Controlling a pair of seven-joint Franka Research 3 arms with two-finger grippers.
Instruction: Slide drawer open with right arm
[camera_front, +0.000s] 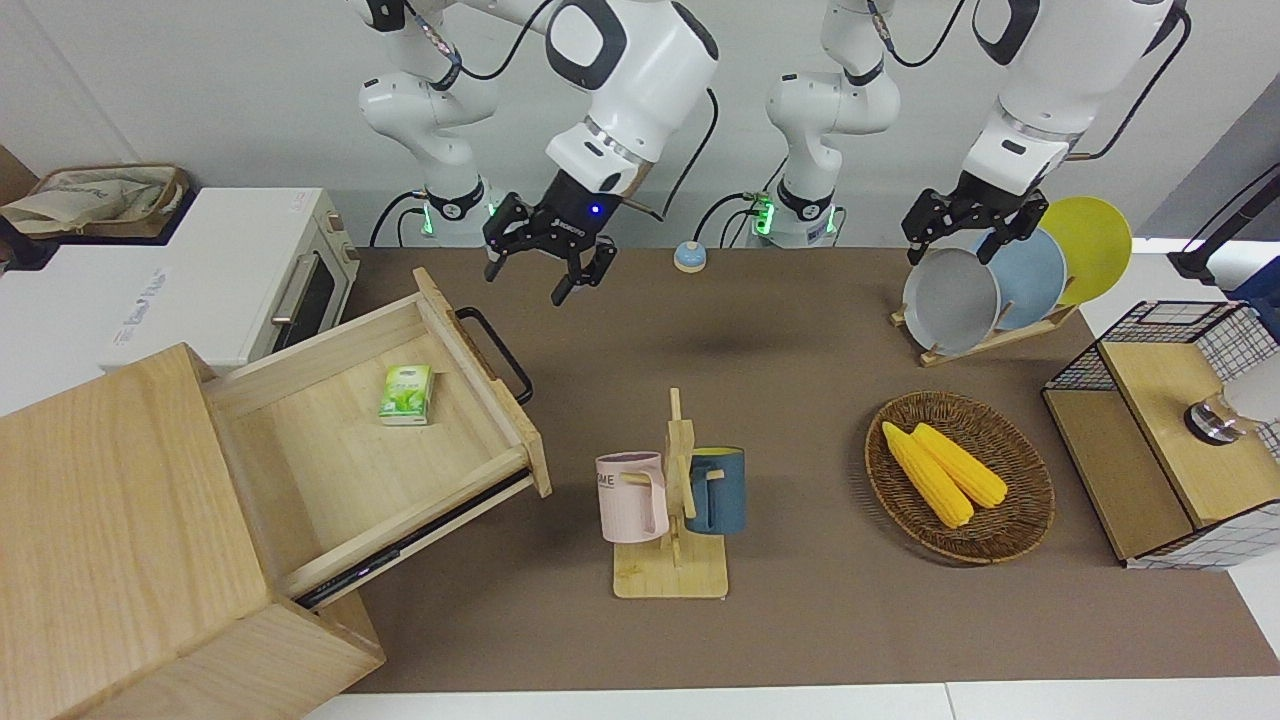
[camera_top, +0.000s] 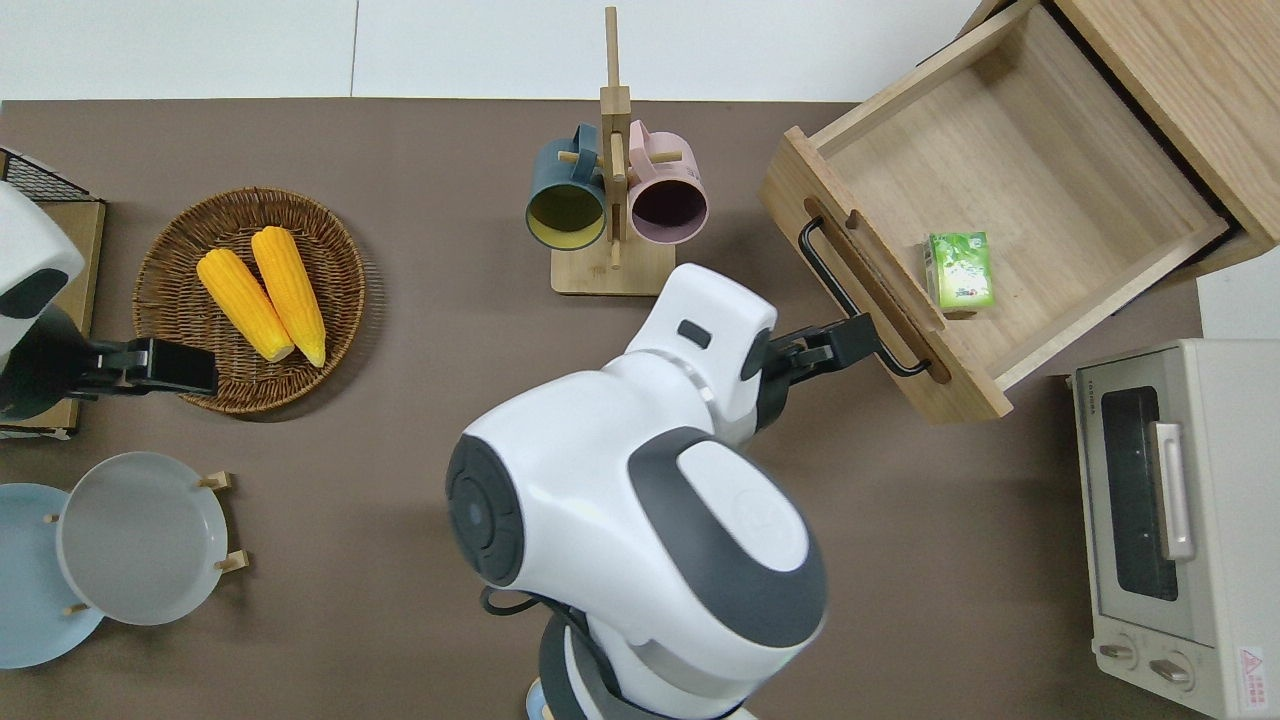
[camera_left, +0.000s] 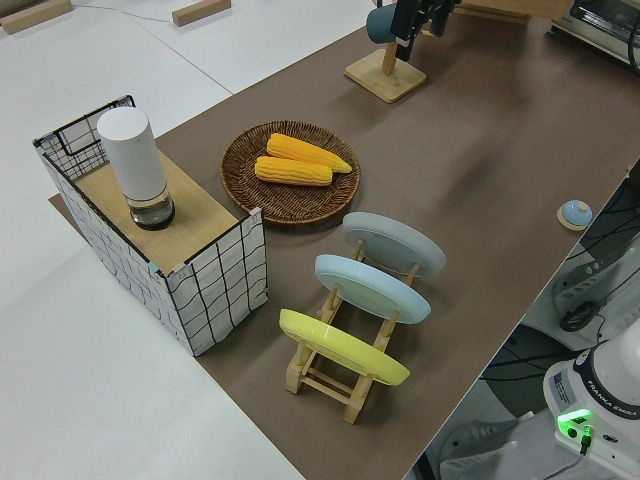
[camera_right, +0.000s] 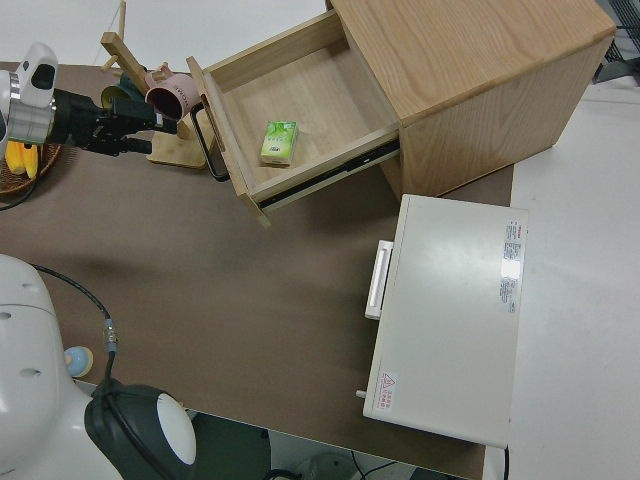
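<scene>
The pale-wood drawer (camera_front: 330, 440) stands pulled far out of the big wood box (camera_front: 110, 500). Its black U-shaped handle (camera_front: 497, 350) points toward the middle of the table. A small green carton (camera_front: 407, 394) lies inside it. The drawer also shows in the overhead view (camera_top: 1000, 150) and the right side view (camera_right: 310, 110). My right gripper (camera_front: 527, 282) is open and empty, raised high on its arm with the blue wrist light. In the overhead view (camera_top: 862, 332) it is over the handle (camera_top: 820, 260), not touching it. My left arm is parked, its gripper (camera_front: 958, 240) open.
A wooden mug rack (camera_front: 672, 500) with a pink and a blue mug stands mid-table. A wicker basket (camera_front: 958, 475) holds two corn cobs. A plate rack (camera_front: 1000, 280), a mesh cabinet (camera_front: 1170, 430), a white toaster oven (camera_front: 250, 290) and a small blue bell (camera_front: 688, 257) are around.
</scene>
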